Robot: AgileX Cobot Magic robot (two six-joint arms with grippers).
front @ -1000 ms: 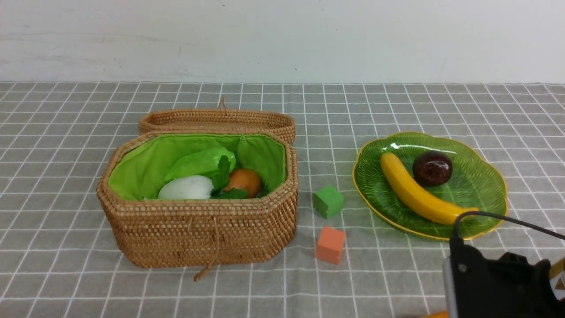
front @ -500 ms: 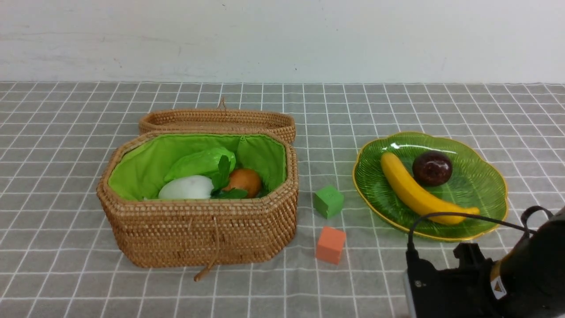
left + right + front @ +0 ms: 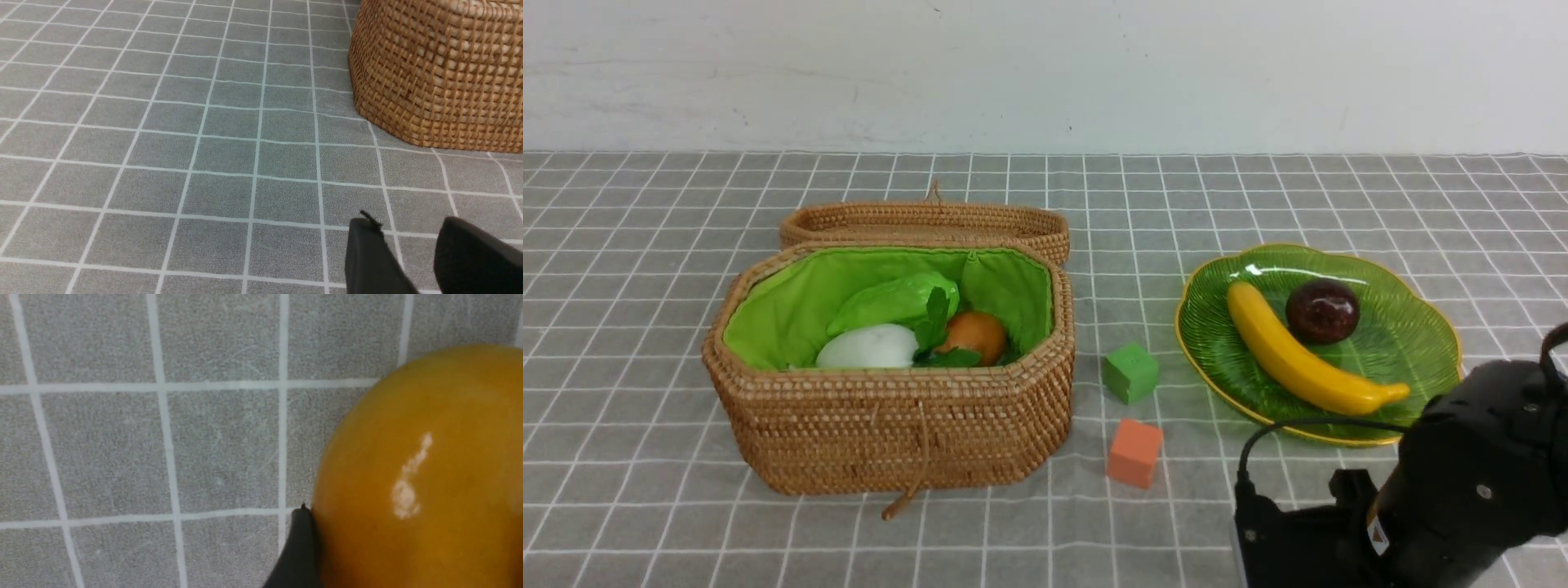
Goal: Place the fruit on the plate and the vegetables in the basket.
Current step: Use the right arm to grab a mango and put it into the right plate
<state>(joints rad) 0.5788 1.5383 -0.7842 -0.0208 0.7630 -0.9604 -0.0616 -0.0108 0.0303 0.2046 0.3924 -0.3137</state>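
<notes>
Reaching for mango (image 3: 425, 473), last fruit off plate (image 3: 1413, 327): lies on table, touching one right finger (image 3: 296, 547); the other unseen, spread unclear. Left fingers (image 3: 367, 257) parted, empty. Next: straddle, pinch, lift.

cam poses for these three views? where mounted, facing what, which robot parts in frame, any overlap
Front: between the arms, facing forward at basket, plate, cubes; right arm shows.
Left wrist: on the left arm, facing the cloth and basket wall; left end effector fingers show.
Right wrist: on the right arm, close on the mango; one finger touches it.
Shared: front and left wrist both show the basket.
</notes>
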